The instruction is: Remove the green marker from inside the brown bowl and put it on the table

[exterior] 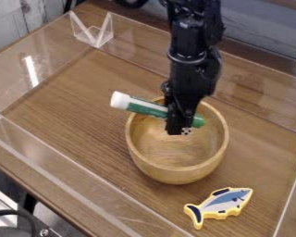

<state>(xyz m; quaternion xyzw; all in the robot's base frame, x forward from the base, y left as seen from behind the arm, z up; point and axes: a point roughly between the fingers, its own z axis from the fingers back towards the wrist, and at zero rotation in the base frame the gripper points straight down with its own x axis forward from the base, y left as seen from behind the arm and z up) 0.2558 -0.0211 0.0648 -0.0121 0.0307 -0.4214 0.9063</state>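
Observation:
The brown bowl (176, 153) sits on the table (77, 102) at centre right. The green marker (148, 108) lies level across the bowl's top, its white end (118, 99) poking out past the left rim. My gripper (179, 123) points straight down over the bowl and is shut on the marker near its right half. The black arm hides the marker's middle in part, but not its green end.
A small blue and yellow toy fish (220, 205) lies in front of the bowl at the lower right. Clear acrylic walls (40, 157) run along the table edges, and a clear triangular stand (93, 31) is at the back left.

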